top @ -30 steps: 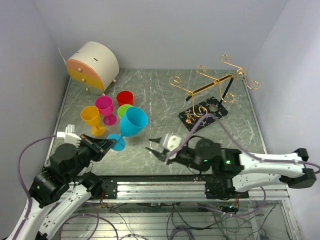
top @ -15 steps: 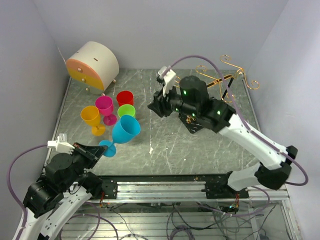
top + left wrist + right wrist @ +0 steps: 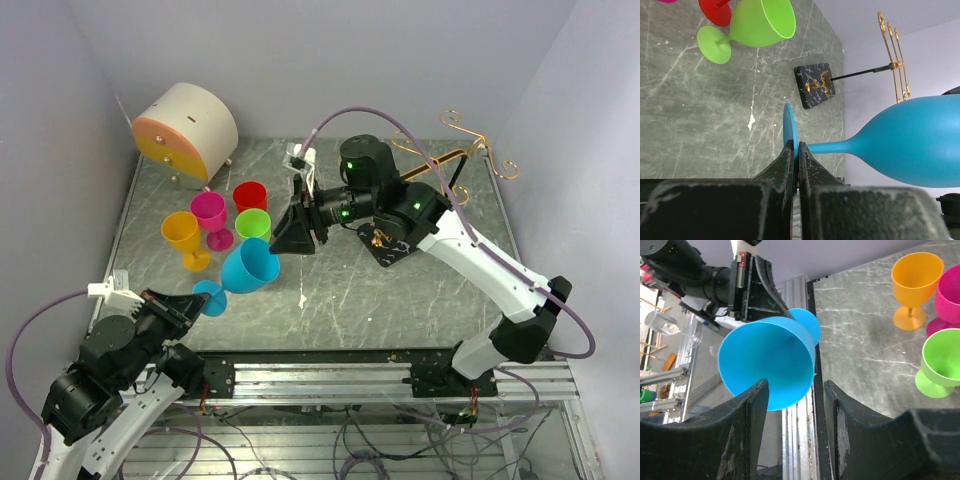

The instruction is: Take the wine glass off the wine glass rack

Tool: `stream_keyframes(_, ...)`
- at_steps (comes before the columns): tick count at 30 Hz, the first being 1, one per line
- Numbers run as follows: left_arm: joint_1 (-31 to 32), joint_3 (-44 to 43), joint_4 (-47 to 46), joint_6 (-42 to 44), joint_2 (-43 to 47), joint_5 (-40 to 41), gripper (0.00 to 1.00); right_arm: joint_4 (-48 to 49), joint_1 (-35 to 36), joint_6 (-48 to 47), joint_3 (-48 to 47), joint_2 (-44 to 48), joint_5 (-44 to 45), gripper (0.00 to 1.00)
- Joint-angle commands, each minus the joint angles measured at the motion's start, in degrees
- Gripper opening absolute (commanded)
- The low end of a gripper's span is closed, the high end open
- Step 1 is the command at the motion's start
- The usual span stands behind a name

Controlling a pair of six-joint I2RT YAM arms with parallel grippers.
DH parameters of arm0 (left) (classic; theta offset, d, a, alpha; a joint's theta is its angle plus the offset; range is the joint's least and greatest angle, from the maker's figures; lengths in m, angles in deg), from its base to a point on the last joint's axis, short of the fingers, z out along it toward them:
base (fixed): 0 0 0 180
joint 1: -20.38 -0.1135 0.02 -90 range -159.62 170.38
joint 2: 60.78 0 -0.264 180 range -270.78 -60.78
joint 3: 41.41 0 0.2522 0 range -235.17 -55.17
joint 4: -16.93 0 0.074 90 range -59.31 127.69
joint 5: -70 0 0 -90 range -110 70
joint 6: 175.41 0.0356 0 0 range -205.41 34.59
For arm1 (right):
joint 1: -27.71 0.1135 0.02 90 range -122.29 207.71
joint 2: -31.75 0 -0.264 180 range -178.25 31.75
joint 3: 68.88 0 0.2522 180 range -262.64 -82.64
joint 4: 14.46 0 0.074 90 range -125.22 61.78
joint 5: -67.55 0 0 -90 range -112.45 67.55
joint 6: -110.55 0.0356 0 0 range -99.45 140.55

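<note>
Since a second ago the right arm has swung up from the near edge, and the left arm has drawn the blue wine glass (image 3: 250,268) a little further from the wine glass rack (image 3: 815,85). The glass is already clear of the rack, well off to its left and nearer the arms, held in the air above the worktop (image 3: 330,290) and tipped over so that its mouth faces back toward the rack. The left hand (image 3: 794,150) is clamped together on the thin edge of the round foot, with nothing supporting the bowl. The glass looks like matte moulded plastic, so I judge it light, stiff and not prone to breaking, though smooth enough to slide. Pinched only at the rim of its foot, it could pivot or twist if nudged. The narrow stem would be the surest place to grip, while the wide tapering bowl could squeeze out of closing fingers. The right hand (image 3: 795,384) sits between the rack and the glass, fingers apart and aimed at the bowl's open mouth; whether it touches the rim cannot be told. Further left of the rack, green (image 3: 253,222), red (image 3: 250,193), pink (image 3: 209,210) and orange (image 3: 182,232) glasses stand upright together.
</note>
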Motion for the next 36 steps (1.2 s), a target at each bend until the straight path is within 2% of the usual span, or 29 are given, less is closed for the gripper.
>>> stream_keyframes(1, -0.09, -1.55, -2.96, 2.3, -0.89, 1.15, 0.07, 0.29, 0.4, 0.9, -0.04, -0.54, -4.14, 0.47)
stream_keyframes(11, -0.09, -2.31, -3.04, 2.27, -1.6, 1.4, 0.07, -0.44, 3.23, -0.53, -1.88, -6.16, 0.54, 0.45)
stream_keyframes(12, -0.11, -2.41, -2.94, 2.35, -1.72, 1.45, 0.07, -0.1, 3.29, -0.42, -1.93, -6.53, 0.22, 0.42)
stream_keyframes(13, -0.14, -2.54, -2.92, 2.46, -1.89, 1.52, 0.07, 0.22, 3.42, -0.34, -1.96, -6.82, -0.29, 0.34)
stream_keyframes(15, -0.09, -3.11, -2.68, 2.89, -2.38, 1.9, 0.08, 0.21, 3.57, -0.12, -2.47, -7.6, -0.71, 0.07)
stream_keyframes(16, -0.16, -3.51, -2.2, 3.03, -2.82, 2.65, 0.12, 0.05, 3.6, 0.19, -2.79, -7.92, 0.07, 0.0)
stream_keyframes(19, -0.09, -7.29, 2.33, 3.91, -5.93, 8.18, 0.34, -1.68, 3.58, 0.51, -3.88, -9.16, 4.65, 0.0)
stream_keyframes(21, -0.1, -12.22, 6.39, 5.09, -9.3, 14.72, 0.4, -3.46, 3.52, 0.65, -5.03, -10.53, 8.01, 0.0)
stream_keyframes(24, -0.09, -20.38, 11.39, 7.86, -15.01, 25.62, 0.43, -6.77, 3.52, 0.93, -7.64, -13.1, 13.76, 0.0)
stream_keyframes(27, -0.14, -26.23, 11.06, 13.47, -19.39, 30.66, 0.43, -9.05, 3.65, 0.68, -10.04, -15.6, 17.1, 0.0)
stream_keyframes(31, 0.04, -30.56, 7.62, 21.52, -25.35, 32.44, 0.44, -14.24, 5.19, -0.53, -16.72, -21.28, 23.93, 0.0)
stream_keyframes(36, 0.33, -37.18, 6.84, 29.14, -37.08, 29.94, 0.43, -20.82, 7.53, -1.72, -28.66, -31.62, 30.06, 0.0)
